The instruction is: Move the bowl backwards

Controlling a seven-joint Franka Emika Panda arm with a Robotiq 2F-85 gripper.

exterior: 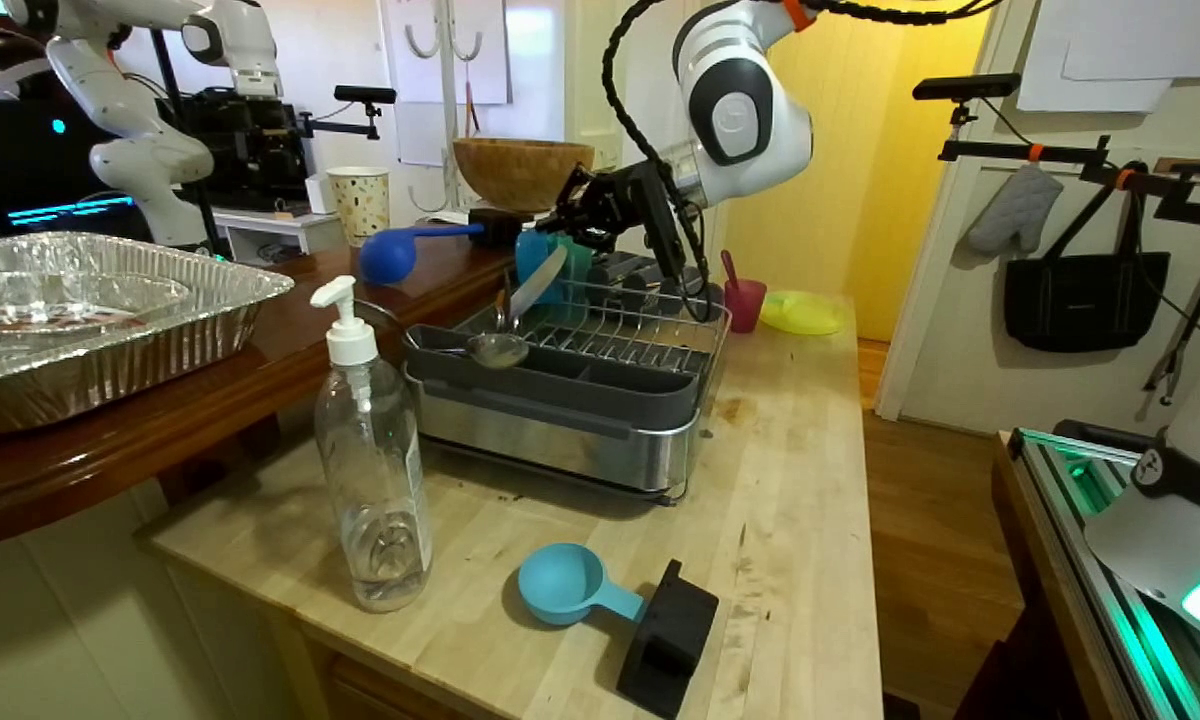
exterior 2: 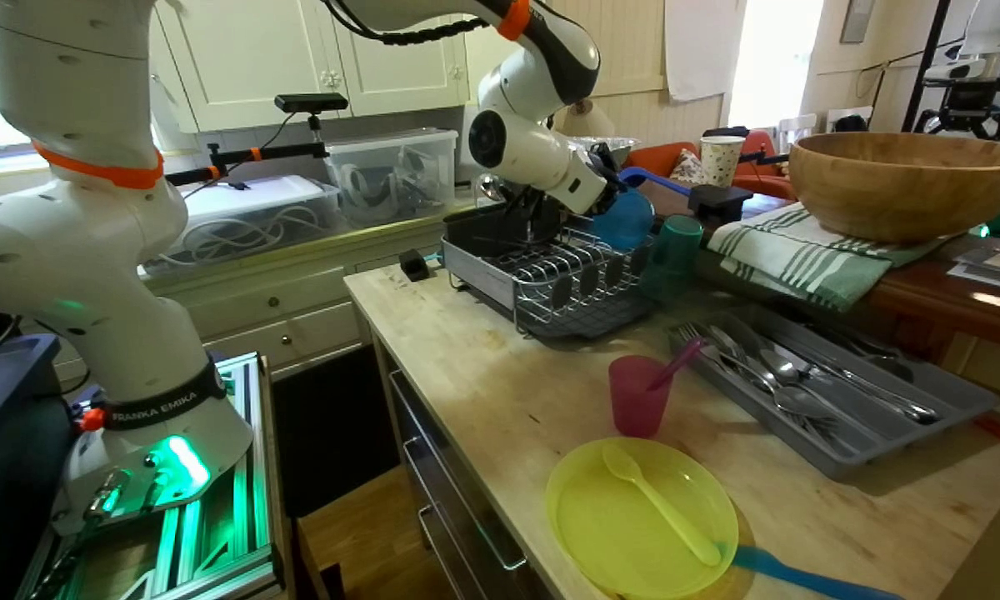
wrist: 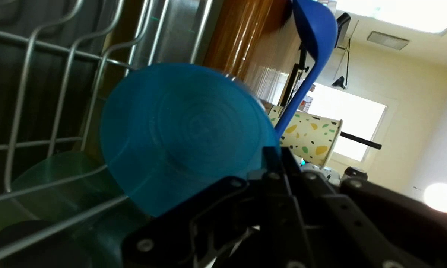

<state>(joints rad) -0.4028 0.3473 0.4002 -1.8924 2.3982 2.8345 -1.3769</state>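
Around our counter (exterior 2: 483, 358)
We see a yellow spoon (exterior 2: 662, 504) on a plate (exterior 2: 587, 517); a wooden bowl (exterior 2: 908, 187) on a towel (exterior 2: 800, 254).

Bowl (wrist: 186, 130) turq-blue; plate (exterior 2: 596, 525) yel; cup (wrist: 311, 136) cream w/ multicol specks; towel (exterior 2: 800, 250) grn/wht striped.

Round translucent blue bowl (wrist: 193, 126), tipped on edge in the dish rack (exterior 2: 479, 268), rim held by the pincer (wrist: 280, 158)
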